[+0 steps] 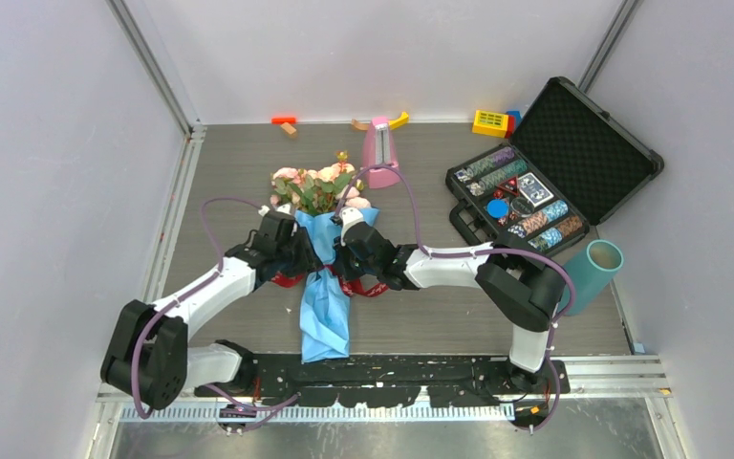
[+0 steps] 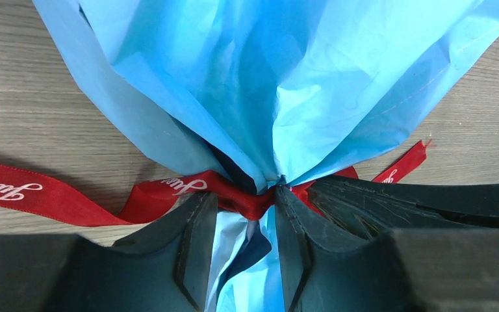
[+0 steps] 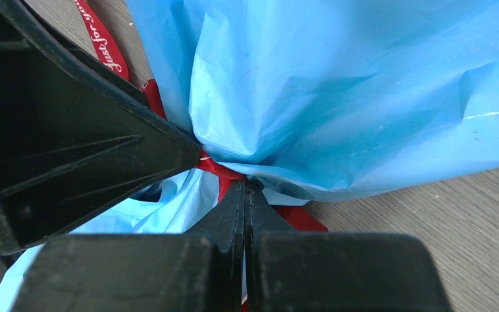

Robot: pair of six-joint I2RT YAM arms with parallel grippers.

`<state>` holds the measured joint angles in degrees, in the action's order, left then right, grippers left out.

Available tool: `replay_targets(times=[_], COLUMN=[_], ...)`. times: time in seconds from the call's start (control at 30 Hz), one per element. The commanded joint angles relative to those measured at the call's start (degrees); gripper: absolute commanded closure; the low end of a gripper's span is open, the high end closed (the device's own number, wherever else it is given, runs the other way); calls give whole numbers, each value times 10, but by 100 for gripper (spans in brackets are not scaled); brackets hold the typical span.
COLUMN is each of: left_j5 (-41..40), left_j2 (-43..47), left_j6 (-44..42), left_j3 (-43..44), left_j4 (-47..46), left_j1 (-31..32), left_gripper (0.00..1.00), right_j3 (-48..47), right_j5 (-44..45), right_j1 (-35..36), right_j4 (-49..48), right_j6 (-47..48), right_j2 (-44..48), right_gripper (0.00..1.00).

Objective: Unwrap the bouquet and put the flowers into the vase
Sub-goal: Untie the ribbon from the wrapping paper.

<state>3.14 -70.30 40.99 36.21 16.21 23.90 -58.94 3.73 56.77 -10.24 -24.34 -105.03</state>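
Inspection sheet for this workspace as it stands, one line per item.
Surface: grey wood-grain table.
Job's things: bouquet lying at centre, blue paper still tied with red ribbon; teal vase at the right edge, no flowers in it.
Clutter: pink metronome, open poker-chip case, coloured blocks by the far wall.
Grippers: left gripper around the tied neck, apparently clamping it; right gripper shut, tips at the knot; whether it pinches ribbon is unclear.
Cables: purple cables loop beside both arms.
Surroundings: pale walls on three sides.
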Motion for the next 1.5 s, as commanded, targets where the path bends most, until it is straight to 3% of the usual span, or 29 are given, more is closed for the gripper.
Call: replay_targets(times=[0.0,0.3,0.43,0.53,0.63,0.93,1.23,1.3,1.47], left_j5=[10,39,35,33,24,18,29,45,72], left_j2=[-7,-14,-9,1,12,28,44,47,56], left_j6=[-13,-3,4,6,3,1,-12,-26,-52], left_j3=[13,0,-13,-17,-15,-19,-48,-54,-53], left_j4=[-26,-39,-49,-49,-42,-37,-62,-73,-69], left_j1=[2,3,5,5,5,4,1,-1,-4], left_gripper=[61,51,65,85,99,100,100,100,100], right_j3=[-19,-5,-15,-23,-26,-21,11,16,19], right_j5=[1,10,25,50,83,166,173,162,109], right_j1=[-1,-1,-1,-1,-1,-1,-1,-1,-9], right_j4=[5,-10,0,23,38,76,78,77,74], right_j6=[3,-4,-8,-9,-15,-52,-92,-87,-47], right_j2=[5,9,4,11,23,51,51,58,80], right_gripper=[100,100,100,100,100,100,99,96,72])
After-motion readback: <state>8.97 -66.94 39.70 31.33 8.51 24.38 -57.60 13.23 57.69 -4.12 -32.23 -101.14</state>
